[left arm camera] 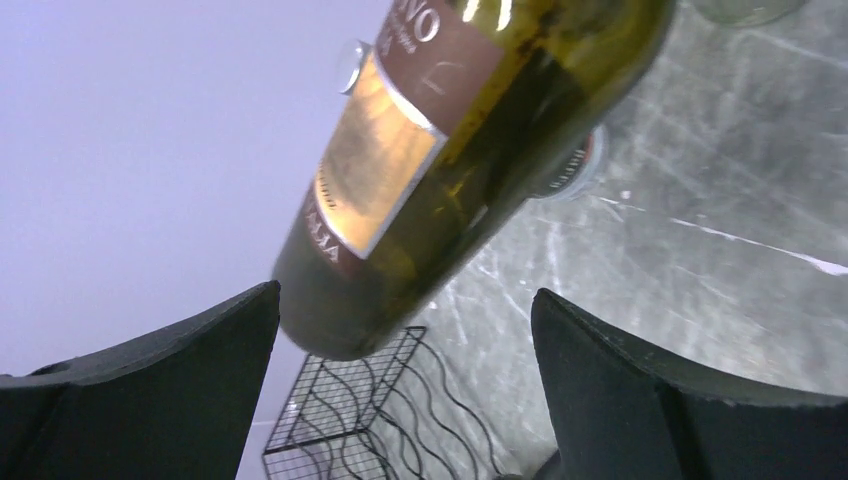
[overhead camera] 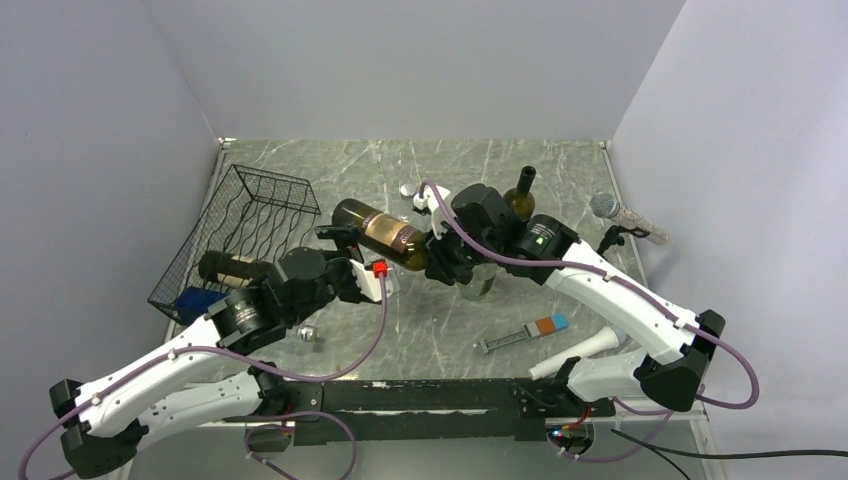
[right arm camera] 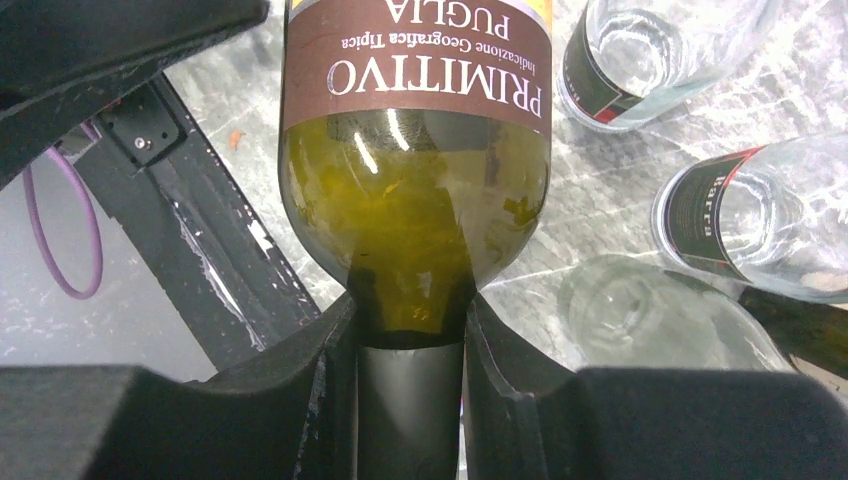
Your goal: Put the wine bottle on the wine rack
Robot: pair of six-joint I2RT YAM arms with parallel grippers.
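Note:
A dark green wine bottle [overhead camera: 381, 233] with a brown and gold label hangs tilted above the table. My right gripper [overhead camera: 437, 258] is shut on its neck; the right wrist view shows the fingers clamping the foil-capped neck [right arm camera: 410, 340] below the bottle's shoulder [right arm camera: 415, 170]. My left gripper [overhead camera: 342, 250] is open, just under the bottle's base. In the left wrist view its fingers [left arm camera: 180, 390] stand wide apart with the bottle's base [left arm camera: 400, 220] above and between them, not touching. The black wire wine rack [overhead camera: 250, 215] stands at the left, also visible in the left wrist view [left arm camera: 345, 410].
A dark bottle [overhead camera: 225, 268] lies at the rack's near end beside a blue object [overhead camera: 195, 300]. Another green bottle [overhead camera: 519, 196] stands behind the right arm. Clear glass bottles [right arm camera: 650, 60] stand under it. A microphone [overhead camera: 625, 215], a white handle [overhead camera: 580, 352] and a small tool [overhead camera: 530, 332] lie on the right.

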